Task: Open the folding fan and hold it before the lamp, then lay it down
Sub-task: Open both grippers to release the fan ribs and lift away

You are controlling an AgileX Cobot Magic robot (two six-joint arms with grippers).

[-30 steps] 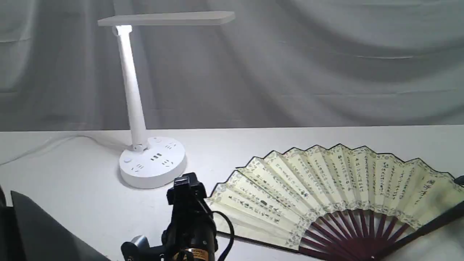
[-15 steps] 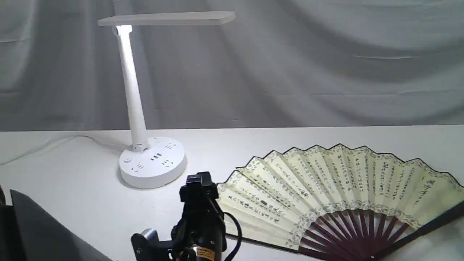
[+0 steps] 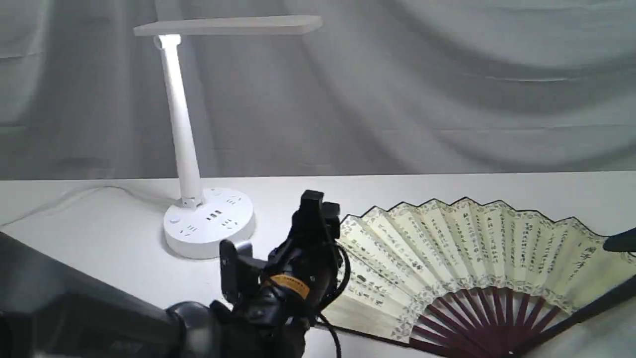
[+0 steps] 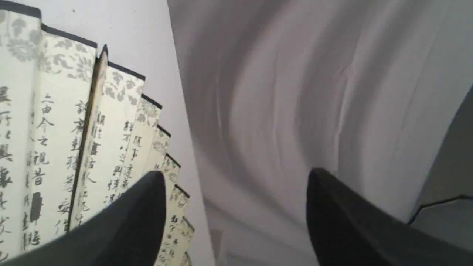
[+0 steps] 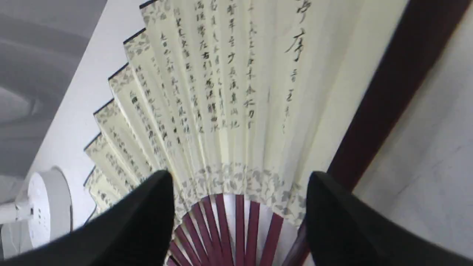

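Noting white surface (image 3: 114, 238) carrying both items. Found folding fan (image 3: 447, 243) fully spread, lying flat on right half, calligraphy up, maroon ribs toward cam. Found lamp (image 3: 181, 129) upright at left rear, lit, base near fan's left end, apart. Observed left pincer (image 3: 320, 203) over fan's left edge, jaws apart, nothing between; contact w/ leaf unclear. Observed right pincer (image 5: 239, 184) by fan's right end, jaws wide, empty.

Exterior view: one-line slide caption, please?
Open folding fan lies on the white table beside the lamp; open left pincer hovers by its left edge.
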